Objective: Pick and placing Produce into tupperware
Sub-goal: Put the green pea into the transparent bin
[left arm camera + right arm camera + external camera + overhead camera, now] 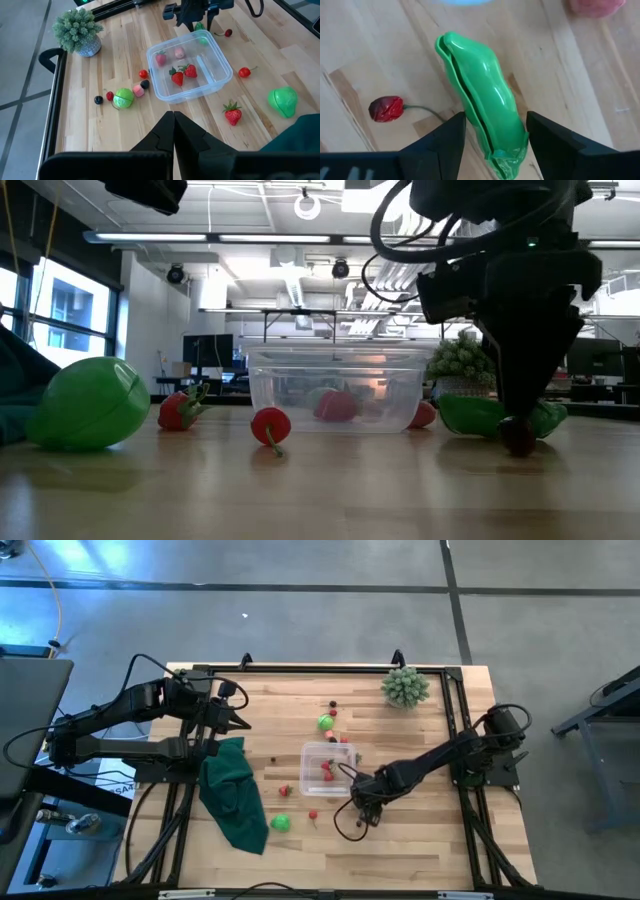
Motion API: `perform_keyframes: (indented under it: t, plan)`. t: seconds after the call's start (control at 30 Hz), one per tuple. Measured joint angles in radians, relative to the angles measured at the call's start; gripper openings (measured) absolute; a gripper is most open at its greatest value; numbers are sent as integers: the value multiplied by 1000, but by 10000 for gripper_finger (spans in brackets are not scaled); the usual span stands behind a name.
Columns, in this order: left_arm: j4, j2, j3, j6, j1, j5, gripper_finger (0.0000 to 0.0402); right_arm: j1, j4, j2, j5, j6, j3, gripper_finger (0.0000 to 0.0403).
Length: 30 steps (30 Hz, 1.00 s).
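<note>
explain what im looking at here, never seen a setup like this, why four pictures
Two dark robot arms work at a wooden table, filmed from above, from table height, and from each wrist. Small toy fruits lie scattered around a clear square plastic container holding a few red and pink pieces. The right gripper straddles a bright green elongated pea pod, fingers either side, not visibly clamped. The left gripper waits shut beside a dark green cloth. A pale green spiky plant stands at a corner.

Glossy plastic on pale wood

The pea pod (485,100) is smooth, shiny green plastic; the box (192,65) clear plastic; the bench (420,840) matt, grained wood; the cloth (232,795) soft, dull green.
</note>
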Motion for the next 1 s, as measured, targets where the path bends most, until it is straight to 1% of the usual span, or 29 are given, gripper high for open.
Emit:
perform_keyframes:
  t: [0.23, 0.53, 0.83, 1.0]
  plan:
    - [0, 0, 0, 0, 0, 0, 1, 0, -6, 0, 2, -17, 0, 198]
    - [0, 0, 0, 0, 0, 0, 1, 0, 8, 25, -3, -16, 0, 180]
    - [0, 0, 0, 0, 0, 0, 1, 0, 12, 26, 9, -19, 0, 177]
    - [0, 0, 0, 0, 0, 0, 1, 0, 33, 26, 9, -13, 0, 159]
